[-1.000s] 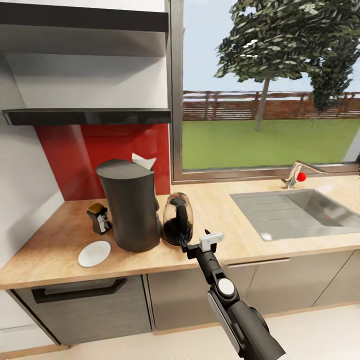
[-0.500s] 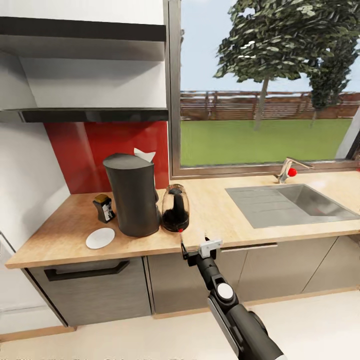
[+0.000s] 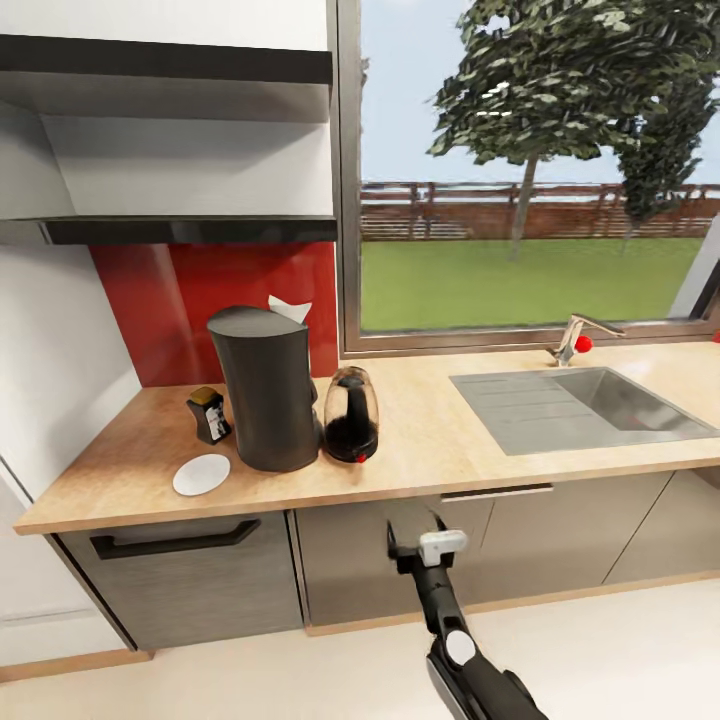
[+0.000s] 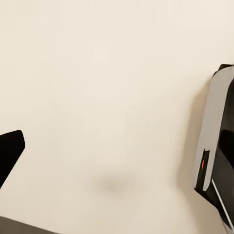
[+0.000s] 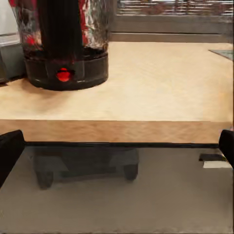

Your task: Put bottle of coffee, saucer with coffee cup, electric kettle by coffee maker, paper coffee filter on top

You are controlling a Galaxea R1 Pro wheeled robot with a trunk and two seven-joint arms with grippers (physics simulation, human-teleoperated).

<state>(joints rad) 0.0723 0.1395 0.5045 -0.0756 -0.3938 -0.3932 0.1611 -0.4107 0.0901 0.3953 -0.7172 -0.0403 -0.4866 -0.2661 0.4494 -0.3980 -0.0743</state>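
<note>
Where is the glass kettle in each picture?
Head view: the kettle stands on the countertop, just right of the coffee maker.
Left wrist view: not in it; there is pale floor.
Right wrist view: the kettle stands at the upper left, back from the countertop edge.
Shared landmark: the red button low on the kettle's base.

A steel sink [image 3: 590, 405] with a faucet [image 3: 577, 338] sits below the window [image 3: 530, 170], beside a red backsplash [image 3: 180, 300].
</note>
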